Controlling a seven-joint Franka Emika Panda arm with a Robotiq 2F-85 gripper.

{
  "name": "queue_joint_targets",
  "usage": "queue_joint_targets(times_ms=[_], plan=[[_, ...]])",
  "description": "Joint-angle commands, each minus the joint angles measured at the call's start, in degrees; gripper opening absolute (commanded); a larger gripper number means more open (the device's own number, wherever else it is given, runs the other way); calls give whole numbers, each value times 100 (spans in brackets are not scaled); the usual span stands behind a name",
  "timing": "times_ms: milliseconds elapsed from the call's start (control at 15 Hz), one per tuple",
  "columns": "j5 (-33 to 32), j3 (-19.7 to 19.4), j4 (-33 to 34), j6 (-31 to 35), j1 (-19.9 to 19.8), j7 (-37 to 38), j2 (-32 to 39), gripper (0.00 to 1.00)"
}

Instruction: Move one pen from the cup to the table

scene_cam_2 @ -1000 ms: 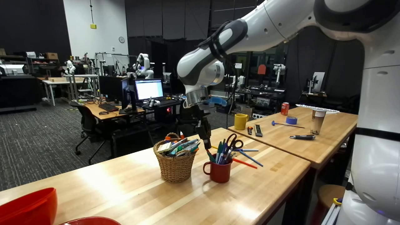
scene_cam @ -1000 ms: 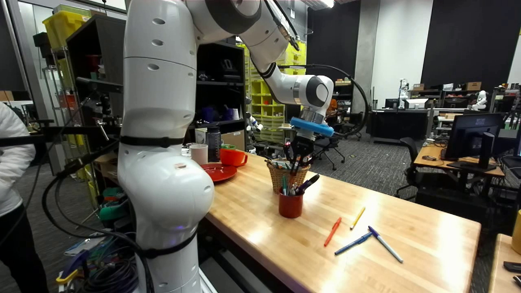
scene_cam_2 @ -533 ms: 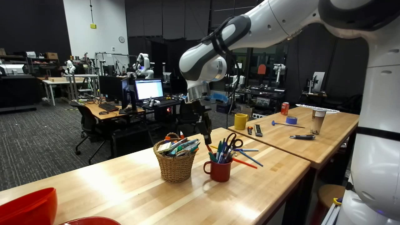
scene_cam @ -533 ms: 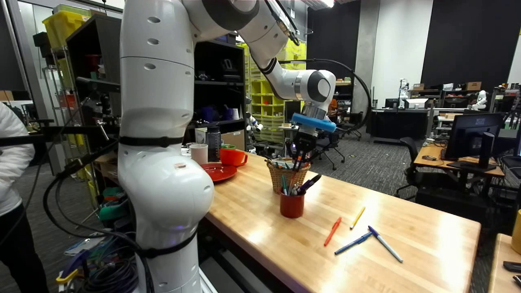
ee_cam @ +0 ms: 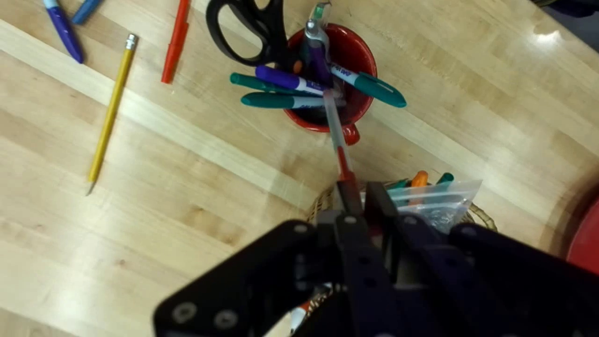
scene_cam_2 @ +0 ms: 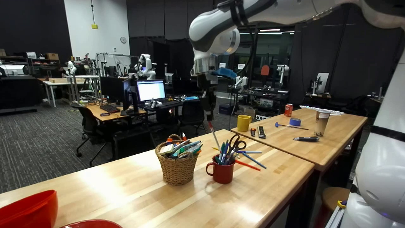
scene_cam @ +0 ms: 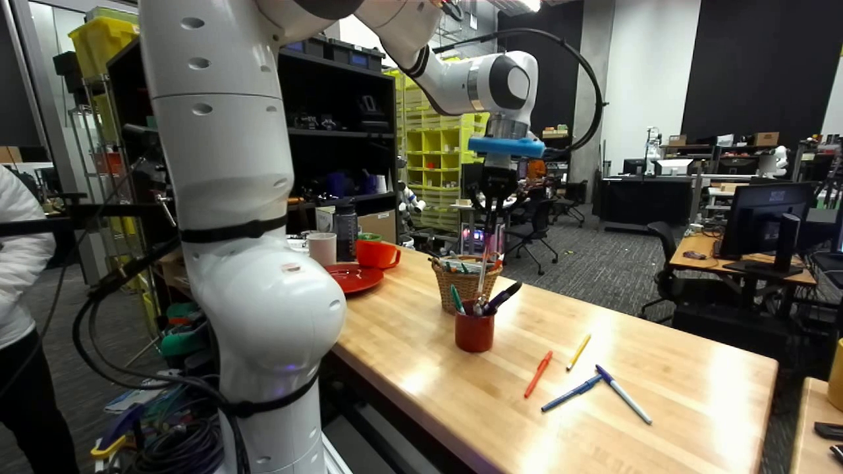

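My gripper (scene_cam: 489, 238) is shut on a thin pen (scene_cam_2: 214, 134) with a red upper end and a clear body, in both exterior views. It holds the pen steeply slanted above the red cup (scene_cam_2: 223, 174). In the wrist view the pen (ee_cam: 333, 119) runs from the fingertips (ee_cam: 361, 183) to the cup's mouth (ee_cam: 355, 51); its lower end overlaps the other pens there, so I cannot tell whether it is clear of the rim. The cup stands upright on the light-wood table (scene_cam: 408, 329) with teal and purple markers and black scissors (scene_cam_2: 235, 144) in it.
A wicker basket (scene_cam_2: 177, 171) full of pens stands beside the cup. A red pen (scene_cam: 539, 375), a yellow pencil (scene_cam: 578, 352) and two blue pens (scene_cam: 571, 394) lie on the table. A red plate (scene_cam: 355, 280) and orange-red bowl (scene_cam: 375, 255) stand at the far end.
My gripper has risen with the pen, drawing it mostly up out of the cup. The cup has shifted very slightly. The pens on the table have not moved.
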Motion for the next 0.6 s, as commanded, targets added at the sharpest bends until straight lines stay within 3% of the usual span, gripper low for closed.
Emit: queue_joint_targets(times_ms=[0,400,467,533], plan=[[-112,-69,80,-64,76,124,-113,10],[-213,-75,159,-177,88,281,-329,10],[-213,-75,159,-177,88,284,-316,3],[-232,-93,300,-230,65,294,-240,3]])
